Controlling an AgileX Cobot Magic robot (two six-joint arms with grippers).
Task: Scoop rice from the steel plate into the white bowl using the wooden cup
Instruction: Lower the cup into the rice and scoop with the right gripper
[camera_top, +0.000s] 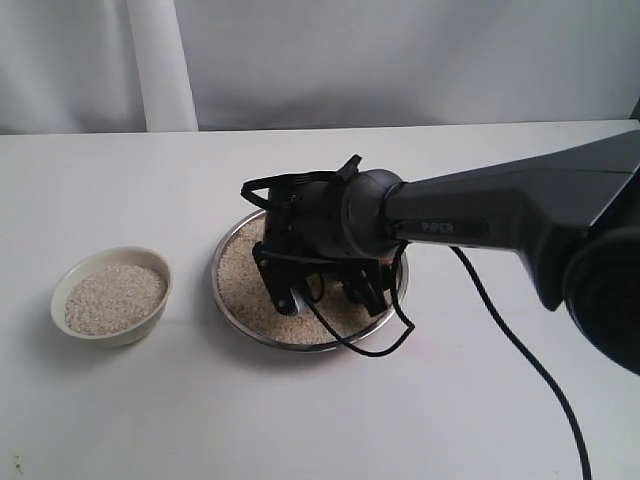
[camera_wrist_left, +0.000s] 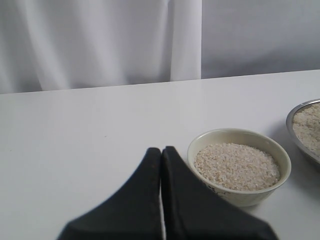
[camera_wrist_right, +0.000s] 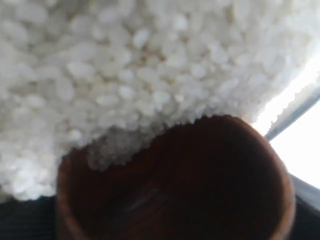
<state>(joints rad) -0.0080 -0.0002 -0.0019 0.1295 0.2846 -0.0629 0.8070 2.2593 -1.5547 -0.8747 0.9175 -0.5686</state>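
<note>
Rice (camera_top: 240, 280) covers the steel plate (camera_top: 214, 278) at desk (camera_top: 420, 420) centre, spread flat nearly rim to rim. Right arm (camera_top: 500, 210) comes in from the right and bends down over the plate. Right claw (camera_top: 325, 295) is low in the plate's near half, fingertips at grain level. Its jaws stand wide with the wooden cup (camera_wrist_right: 175, 185) between them, gripped by its sides; dark finger pads (camera_wrist_right: 20, 222) flank the cup in the right wrist view. Cup is tipped over, mouth toward the rice, rim pushed into the grains. A small tongue of grains sits just inside the lip; the rest of the dark inside is bare. Only a small bit of the cup shows in the exterior view, the rest hidden under claw and wrist. Black cable (camera_top: 520, 350) loops from the wrist over the plate's near rim, then trails off to the near right across the desk. White bowl (camera_top: 130, 330) is left of the plate, apart from it, upright, filled with rice close to the rim. Left claw (camera_wrist_left: 161, 152) has both fingers pressed together with nothing between them. It is over bare desk near the bowl, on the side away from the plate. White curtain (camera_top: 400, 60) hangs behind the far desk edge.
</note>
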